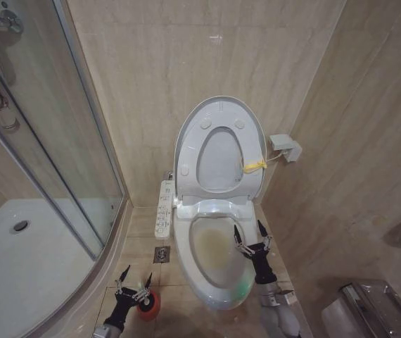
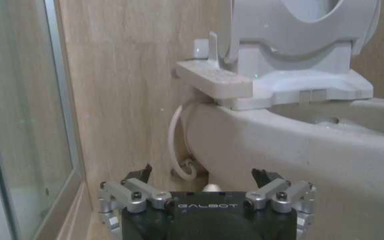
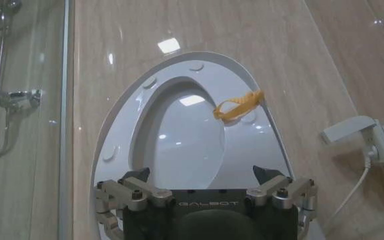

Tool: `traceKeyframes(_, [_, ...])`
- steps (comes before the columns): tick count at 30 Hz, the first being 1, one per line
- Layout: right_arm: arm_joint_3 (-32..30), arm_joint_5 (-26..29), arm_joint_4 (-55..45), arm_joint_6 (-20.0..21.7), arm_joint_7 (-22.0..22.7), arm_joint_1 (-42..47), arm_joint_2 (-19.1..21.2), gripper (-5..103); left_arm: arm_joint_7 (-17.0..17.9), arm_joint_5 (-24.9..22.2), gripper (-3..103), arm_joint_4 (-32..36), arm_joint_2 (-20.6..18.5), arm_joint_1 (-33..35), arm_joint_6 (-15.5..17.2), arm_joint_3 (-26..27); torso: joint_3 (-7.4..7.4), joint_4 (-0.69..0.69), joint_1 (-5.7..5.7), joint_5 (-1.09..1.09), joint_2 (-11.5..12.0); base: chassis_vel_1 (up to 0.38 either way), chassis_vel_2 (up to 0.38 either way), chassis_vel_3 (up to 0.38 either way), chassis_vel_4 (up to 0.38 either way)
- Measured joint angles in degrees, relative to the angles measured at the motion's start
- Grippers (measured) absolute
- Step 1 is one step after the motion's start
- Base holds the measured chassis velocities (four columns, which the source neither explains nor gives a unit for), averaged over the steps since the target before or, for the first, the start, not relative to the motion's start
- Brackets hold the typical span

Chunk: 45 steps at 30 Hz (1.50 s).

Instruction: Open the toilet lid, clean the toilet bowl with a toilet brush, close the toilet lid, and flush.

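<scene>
Lower left of the head view, the left gripper (image 1: 134, 276) hangs with fingers spread just above the red holder (image 1: 148, 305) on the floor. At centre, the lid (image 1: 218, 120) stands raised against the wall, yellow tag (image 1: 254, 166) at its right edge. Below it, the bowl (image 1: 214, 248) lies open and stained. At its right rim, the right gripper (image 1: 249, 232) is spread and empty.

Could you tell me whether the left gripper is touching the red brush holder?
Cannot tell. In the head view the left gripper overlaps the red holder, showing no clear gap or contact.
</scene>
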<state>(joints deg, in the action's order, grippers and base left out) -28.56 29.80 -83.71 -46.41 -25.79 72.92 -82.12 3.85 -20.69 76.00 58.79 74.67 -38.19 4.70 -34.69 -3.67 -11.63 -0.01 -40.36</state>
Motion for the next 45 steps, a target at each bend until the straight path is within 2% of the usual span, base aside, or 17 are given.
traceKeyframes(4, [0.14,0.34,-1.00,0.27,0.68,-0.10,0.50,100,-0.10,-1.16,98,5.22,-1.20,1.71,-0.69,3.33,0.00,0.00,0.00,0.00,0.00,0.000,0.000,0.000,0.000])
traceKeyframes(7, [0.31,0.27,-2.97,1.66,4.67,-0.89,1.60,100,0.71,-1.83,100,12.15,-1.91,3.28,-0.24,8.17,0.00,0.00,0.00,0.01,0.00,0.000,0.000,0.000,0.000])
traceKeyframes(8, [0.31,0.27,-2.97,1.66,4.67,-0.89,1.60,100,0.71,-1.83,100,12.15,-1.91,3.28,-0.24,8.17,0.00,0.00,0.00,0.01,0.00,0.000,0.000,0.000,0.000])
traceKeyframes(11, [0.31,-1.40,-6.69,4.85,11.64,-2.50,3.94,100,5.18,-2.48,100,19.14,-2.37,4.78,4.85,12.96,0.00,-0.01,0.00,0.02,0.00,0.000,0.000,0.000,0.000])
traceKeyframes(13, [0.30,-1.88,-7.20,5.37,12.84,-2.92,4.38,100,6.06,-2.58,100,20.03,-2.39,4.94,5.84,13.69,0.00,-0.01,0.00,0.03,0.00,0.000,0.000,0.000,0.000])
traceKeyframes(14, [0.24,-4.00,-8.48,7.59,18.05,-5.11,6.45,100,8.89,-2.69,100,21.87,-2.19,5.19,8.40,15.98,0.00,-0.01,0.00,0.03,0.00,0.000,0.000,0.000,0.000])
traceKeyframes(15, [0.30,-5.18,-8.51,8.85,21.54,-6.95,7.85,100,10.31,-2.68,100,22.71,-1.76,5.33,9.72,17.47,0.00,0.00,0.00,0.01,0.00,0.000,0.000,0.000,0.000])
traceKeyframes(16, [0.30,-5.18,-8.51,8.85,21.54,-6.95,7.85,100,10.31,-2.68,100,22.71,-1.76,5.33,9.72,17.47,0.00,0.00,0.00,0.01,0.00,0.000,0.000,0.000,0.000])
traceKeyframes(19, [0.41,-6.77,-6.83,11.22,27.58,-12.30,11.22,100,12.25,-2.64,100,25.19,0.18,6.47,11.64,20.89,-0.01,0.01,-0.01,0.02,0.00,0.000,0.000,0.000,0.000])
traceKeyframes(22, [-0.20,-7.08,-6.30,13.05,29.69,-14.91,13.19,100,12.44,-2.58,100,26.07,1.64,7.67,11.91,22.43,-0.01,0.02,-0.01,0.03,0.00,0.000,0.000,0.000,0.000])
traceKeyframes(29, [-0.08,-7.01,-1.00,14.87,30.55,-21.87,16.70,100,12.71,-1.71,100,25.56,5.02,8.63,11.88,25.00,-0.01,-0.02,0.00,0.03,0.00,0.000,0.000,0.000,0.000])
traceKeyframes(33, [4.57,-7.43,8.25,14.06,28.88,-32.03,18.55,100,12.71,-1.31,100,26.42,7.01,9.00,11.99,27.21,-0.01,0.00,-0.01,0.02,0.00,0.000,0.000,0.000,0.000])
traceKeyframes(38, [8.20,-10.00,16.24,13.56,28.84,-39.72,18.37,100,12.66,-1.32,100,27.61,8.04,10.78,12.01,29.65,0.00,-0.05,0.00,0.00,0.00,0.000,0.000,0.000,0.000])
traceKeyframes(39, [8.76,-11.63,19.08,13.84,29.25,-41.90,18.06,100,12.67,-1.37,100,27.85,8.17,11.43,11.90,30.55,0.00,0.02,0.00,-0.01,0.00,0.000,0.000,0.000,0.000])
traceKeyframes(42, [9.31,-13.94,23.09,13.93,29.60,-45.02,17.53,100,12.64,-1.56,100,28.11,8.21,12.61,11.54,32.09,-0.02,0.07,-0.01,0.05,0.01,0.000,0.000,0.000,0.000])
traceKeyframes(45, [9.88,-14.50,25.01,14.50,29.58,-47.50,17.32,100,12.63,-2.08,100,28.33,8.02,13.35,11.17,33.48,0.00,0.03,0.00,-0.01,0.00,0.000,0.000,0.000,0.000])
